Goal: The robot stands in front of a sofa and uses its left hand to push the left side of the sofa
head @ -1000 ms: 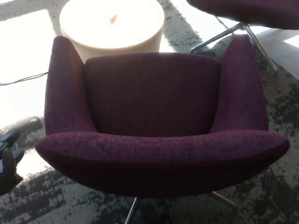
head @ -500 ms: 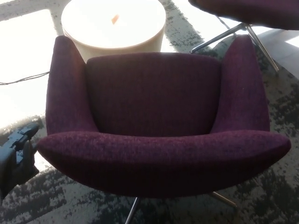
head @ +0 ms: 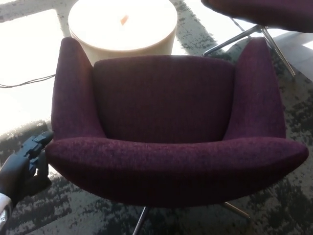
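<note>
So there's a big purple sofa, really more of a one-seat armchair, filling most of the head view, with its curved backrest edge nearest the camera and the seat facing away. It sits on a dark patterned carpet, and a couple of thin metal legs poke out underneath.

The robot's left hand is down at the lower left, right up against the outer left corner of the sofa, where the armrest meets the backrest. Its black fingers point toward the fabric and seem to be touching it or just about, hard to say exactly. The hand isn't wrapped around anything; the fingers look loosely spread rather than clenched. The right hand doesn't show at all.

Behind the sofa there's a round cream desk, blown out by sunlight, with a small orange thing on top. A thin cable runs across the bright floor at left, and another purple chair peeks in at the top right.
</note>
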Robot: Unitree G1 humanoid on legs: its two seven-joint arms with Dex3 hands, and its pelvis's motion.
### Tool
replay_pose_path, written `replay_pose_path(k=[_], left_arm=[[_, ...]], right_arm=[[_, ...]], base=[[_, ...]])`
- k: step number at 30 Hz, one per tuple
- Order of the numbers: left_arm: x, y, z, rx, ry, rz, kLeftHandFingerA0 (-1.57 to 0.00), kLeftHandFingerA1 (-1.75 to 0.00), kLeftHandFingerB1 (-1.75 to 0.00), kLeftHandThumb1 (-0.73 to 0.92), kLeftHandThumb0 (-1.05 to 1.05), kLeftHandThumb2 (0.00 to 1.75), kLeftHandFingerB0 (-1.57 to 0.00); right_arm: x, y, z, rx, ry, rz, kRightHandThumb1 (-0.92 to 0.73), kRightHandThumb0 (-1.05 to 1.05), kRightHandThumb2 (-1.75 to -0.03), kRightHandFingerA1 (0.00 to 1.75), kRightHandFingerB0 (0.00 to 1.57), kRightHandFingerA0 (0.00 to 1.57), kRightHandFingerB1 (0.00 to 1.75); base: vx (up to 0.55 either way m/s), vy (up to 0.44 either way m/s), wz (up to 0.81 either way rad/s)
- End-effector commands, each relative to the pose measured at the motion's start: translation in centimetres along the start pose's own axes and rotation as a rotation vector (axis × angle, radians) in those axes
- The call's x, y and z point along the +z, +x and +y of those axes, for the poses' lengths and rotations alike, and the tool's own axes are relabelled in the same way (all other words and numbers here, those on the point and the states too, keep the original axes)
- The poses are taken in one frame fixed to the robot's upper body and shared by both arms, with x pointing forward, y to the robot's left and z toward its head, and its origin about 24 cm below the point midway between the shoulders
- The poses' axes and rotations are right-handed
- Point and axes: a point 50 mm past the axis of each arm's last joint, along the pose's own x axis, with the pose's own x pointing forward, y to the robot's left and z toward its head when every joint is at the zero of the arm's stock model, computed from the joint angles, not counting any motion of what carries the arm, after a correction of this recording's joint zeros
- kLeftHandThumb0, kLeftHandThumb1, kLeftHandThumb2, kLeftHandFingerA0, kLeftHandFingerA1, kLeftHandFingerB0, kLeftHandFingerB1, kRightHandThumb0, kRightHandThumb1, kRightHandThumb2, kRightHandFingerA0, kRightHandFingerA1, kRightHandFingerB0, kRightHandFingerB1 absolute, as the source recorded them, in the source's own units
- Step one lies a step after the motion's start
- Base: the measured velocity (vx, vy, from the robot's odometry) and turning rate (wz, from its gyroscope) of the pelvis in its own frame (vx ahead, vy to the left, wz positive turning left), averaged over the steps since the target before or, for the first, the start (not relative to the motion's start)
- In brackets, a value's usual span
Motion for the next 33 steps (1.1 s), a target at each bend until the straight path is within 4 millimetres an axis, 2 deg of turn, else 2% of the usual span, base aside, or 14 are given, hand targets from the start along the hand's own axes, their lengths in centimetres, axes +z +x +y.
replay_pose_path(k=[1,6,7,11,13,14,17,20,22,29,30,31,32,33], left_arm=[[-0.1,0.1,-3.8,-0.153,0.032,-0.004,-0.04,-0.39,-0.28,0.82,-0.95,1.22,-0.15],[0.4,-0.4,-5.8,-0.241,0.027,-0.024,0.0,-0.31,-0.25,0.79,-0.94,1.21,-0.17],[0.5,-0.5,-6.0,-0.25,0.023,-0.032,-0.07,-0.3,-0.24,0.88,-0.99,0.81,-0.1],[0.9,-0.8,-7.5,-0.3,0.043,-0.064,-0.1,-0.33,-0.28,0.92,-0.88,0.77,-0.08],[1.0,-0.8,-7.6,-0.303,0.043,-0.063,-0.1,-0.33,-0.28,0.92,-0.88,0.77,-0.08],[1.1,-0.9,-7.8,-0.317,0.047,-0.066,-0.05,-0.4,-0.34,0.81,-0.88,1.2,-0.12],[1.4,-1.3,-8.5,-0.35,0.072,-0.071,-0.04,-0.41,-0.32,0.85,-0.93,1.22,-0.15],[1.5,-1.4,-8.6,-0.351,0.075,-0.067,-0.04,-0.41,-0.32,0.85,-0.93,1.22,-0.15],[1.7,-1.8,-9.2,-0.392,0.087,-0.065,-0.07,-0.28,-0.27,0.92,-0.91,0.77,-0.11],[1.9,-2.0,-10.5,-0.436,0.122,-0.099,-0.1,-0.36,-0.29,0.92,-0.88,0.78,-0.11],[2.0,-2.1,-10.8,-0.446,0.118,-0.097,-0.08,-0.33,-0.28,0.9,-0.94,0.81,-0.13],[2.0,-2.1,-10.9,-0.45,0.117,-0.096,-0.08,-0.33,-0.28,0.9,-0.94,0.81,-0.13],[2.0,-2.1,-11.0,-0.452,0.121,-0.092,-0.01,-0.43,-0.36,0.79,-0.84,1.18,-0.13],[2.1,-2.1,-11.4,-0.466,0.133,-0.085,-0.04,-0.37,-0.3,0.79,-0.86,1.18,-0.06]], right_arm=[[-0.3,-0.2,-0.3,-0.011,-0.029,0.005,-0.87,-0.66,-0.66,0.37,0.39,0.44,0.35],[-0.3,-0.2,-0.3,-0.008,-0.036,0.005,-0.87,-0.67,-0.66,0.38,0.4,0.47,0.35],[-0.3,-0.2,-0.3,-0.008,-0.044,0.004,-0.87,-0.68,-0.67,0.38,0.4,0.46,0.35],[-0.3,-0.2,-0.3,-0.007,-0.043,0.0,-0.87,-0.68,-0.66,0.38,0.4,0.47,0.35],[-0.3,-0.2,-0.3,-0.008,-0.043,0.0,-0.87,-0.68,-0.66,0.38,0.4,0.47,0.35],[-0.2,-0.1,-0.3,-0.009,-0.046,-0.001,-0.87,-0.68,-0.67,0.39,0.41,0.47,0.35],[-0.2,-0.1,-0.3,-0.011,-0.037,-0.004,-0.87,-0.67,-0.66,0.38,0.41,0.47,0.35],[-0.2,-0.1,-0.3,-0.011,-0.036,-0.005,-0.87,-0.67,-0.66,0.38,0.41,0.47,0.35],[-0.2,-0.1,-0.4,-0.005,-0.045,-0.004,-0.87,-0.68,-0.66,0.39,0.41,0.47,0.36],[-0.3,-0.2,-0.3,-0.003,-0.058,-0.005,-0.86,-0.67,-0.66,0.4,0.41,0.47,0.36],[-0.3,-0.2,-0.4,-0.003,-0.052,-0.007,-0.69,-0.63,-1.08,0.59,0.25,0.45,0.47],[-0.3,-0.3,-0.4,-0.002,-0.05,-0.007,-0.69,-0.63,-1.08,0.59,0.25,0.45,0.47],[-0.3,-0.2,-0.4,0.001,-0.06,-0.006,-0.87,-0.67,-0.66,0.39,0.41,0.47,0.36],[-0.3,-0.2,-0.4,0.002,-0.067,-0.008,-0.86,-0.68,-0.66,0.4,0.42,0.47,0.36]], base=[[0.0,0.0,0.0],[0.0,0.0,0.01],[0.0,0.0,0.0],[0.0,0.0,0.0],[0.0,0.0,0.0],[0.0,0.0,0.0],[0.0,0.0,0.0],[0.0,0.0,0.0],[0.0,0.0,0.0],[0.0,0.0,0.0],[0.0,0.0,0.0],[0.0,0.0,0.0],[0.0,0.0,0.0],[0.0,0.0,0.0]])
